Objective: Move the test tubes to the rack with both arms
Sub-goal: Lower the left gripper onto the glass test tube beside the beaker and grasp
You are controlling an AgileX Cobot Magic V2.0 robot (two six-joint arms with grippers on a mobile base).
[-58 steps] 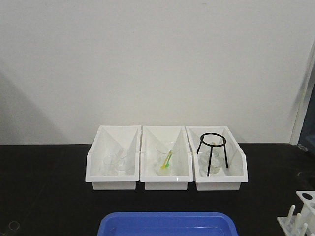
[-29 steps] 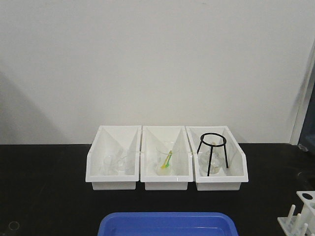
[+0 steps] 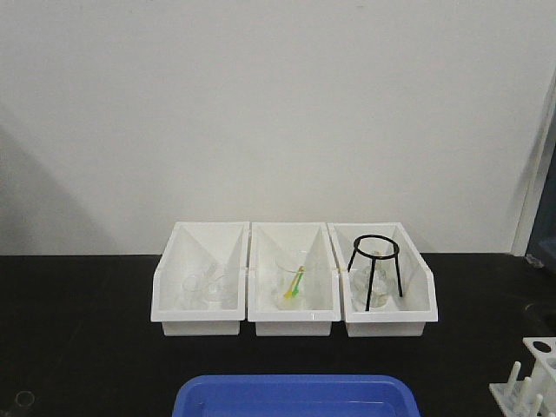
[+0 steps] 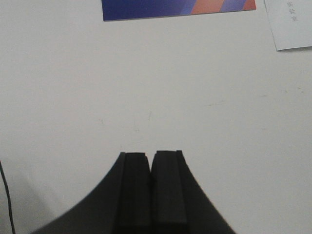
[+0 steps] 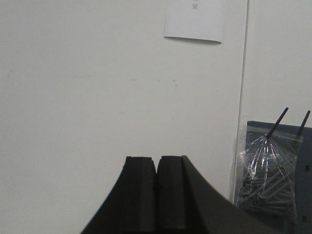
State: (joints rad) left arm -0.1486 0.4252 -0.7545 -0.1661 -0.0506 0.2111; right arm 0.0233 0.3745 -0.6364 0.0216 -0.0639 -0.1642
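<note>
Nothing on the bench [image 3: 87,330] has shifted over the last second: every object sits where it did. Neither arm shows in the front view, so I'd judge the transfer hasn't begun. The left gripper [image 4: 151,161] is pressed shut with nothing between its jaws, and the right gripper [image 5: 156,163] is the same. Both wrist cameras see only the wall [image 3: 278,113], not the bench. Both arms would have to come down and open before anything can be picked up.

At the front edge, in the middle, lies a blue tray [image 3: 295,395], mostly cut off by the frame. At the front right corner stands the rack [image 3: 526,387], with white pegs up and one round hole showing in its top plate. I can't make out any test tubes for certain; a tiny clear ring [image 3: 23,399] at the front left corner is too small to name.

Further back, against the rear edge, three white bins stand side by side. The left bin [image 3: 200,323] holds squat clear glassware, the middle bin [image 3: 293,326] a beaker with something yellow-green in it, and the right bin [image 3: 391,326] a black tripod [image 3: 374,269] over a flask. None of them lies between the tray and the rack.

Beyond that, a bag of dark rods [image 5: 268,175] hangs at the right.
</note>
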